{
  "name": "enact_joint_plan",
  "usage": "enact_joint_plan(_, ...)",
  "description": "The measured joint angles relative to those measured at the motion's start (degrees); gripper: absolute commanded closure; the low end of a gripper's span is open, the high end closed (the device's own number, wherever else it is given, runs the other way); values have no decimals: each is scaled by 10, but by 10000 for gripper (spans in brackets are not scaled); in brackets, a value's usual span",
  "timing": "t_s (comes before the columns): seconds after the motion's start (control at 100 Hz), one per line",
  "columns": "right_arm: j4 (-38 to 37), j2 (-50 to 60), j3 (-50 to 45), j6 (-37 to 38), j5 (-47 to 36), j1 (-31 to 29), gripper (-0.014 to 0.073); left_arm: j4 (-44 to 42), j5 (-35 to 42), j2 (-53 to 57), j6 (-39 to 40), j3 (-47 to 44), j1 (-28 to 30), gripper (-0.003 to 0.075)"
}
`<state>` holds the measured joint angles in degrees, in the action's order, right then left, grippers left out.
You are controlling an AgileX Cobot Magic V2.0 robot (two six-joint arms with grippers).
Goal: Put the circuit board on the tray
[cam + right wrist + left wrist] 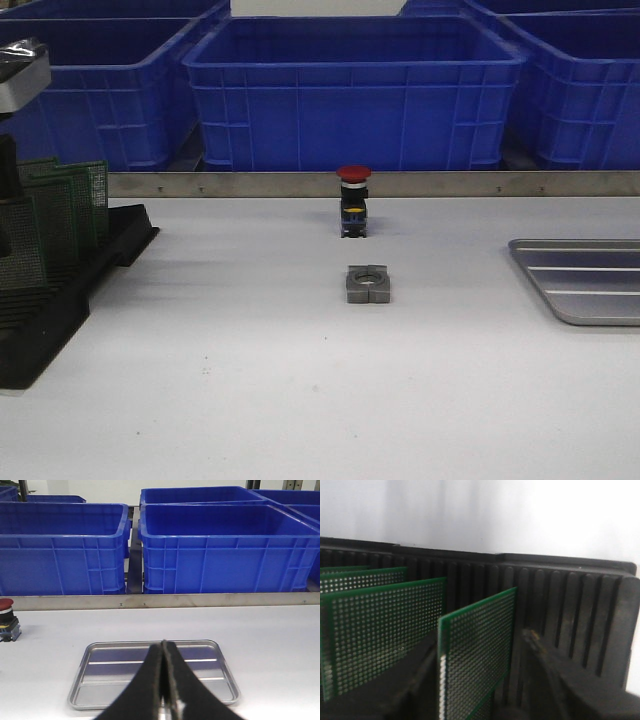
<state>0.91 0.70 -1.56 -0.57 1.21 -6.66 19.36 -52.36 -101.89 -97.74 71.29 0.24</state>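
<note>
Left wrist view: the left gripper (pixel 482 680) is seen with its fingers apart, one on either side of the nearest circuit board (pixel 477 650), which stands upright in a slot of the black rack (pixel 570 605); whether the pads already touch the board cannot be told. The step in hand is judged to be the grasp of this board; the fingers should be closed squarely on its flat faces, and the board should be drawn straight up along its slot, so that it is not tilted against the ribs or the neighbouring boards (pixel 375 625). A firm but light grip is advised, since the board is thin and rigid and its perforated green face gives little purchase.

In the front view the rack (pixel 60 290) is set at the left edge of the table (pixel 250 400), and the tray (pixel 590 285) lies at the right edge, well apart from it; a long carry across the surface is therefore called for. The tray is shallow, of silver metal, with rounded corners, a raised rim and a ribbed bottom; nothing is seen on it.

The right gripper (pixel 163 680) is held above the near side of the tray (pixel 100 700) with its fingers pressed together on nothing; a red push button (pixel 353 200) and a grey metal block (pixel 368 284) stand near the table's middle, and blue bins (pixel 350 90) line the far edge.
</note>
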Motion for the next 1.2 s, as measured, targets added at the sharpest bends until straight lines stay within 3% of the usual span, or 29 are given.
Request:
enact_joint_plan(0.11,0,0,0,0,0,0,706,0,0,0,0,0,0,741)
enact_joint_plan(0.51,0,0,0,0,0,0,706,-10,-37,1,-6,6,0,740)
enact_joint_plan(0.82,0,0,0,0,0,0,706,-2,-117,12,-6,82,-10,741)
enact_joint_plan(1.2,0,0,0,0,0,0,706,200,-153,12,-6,86,-93,741)
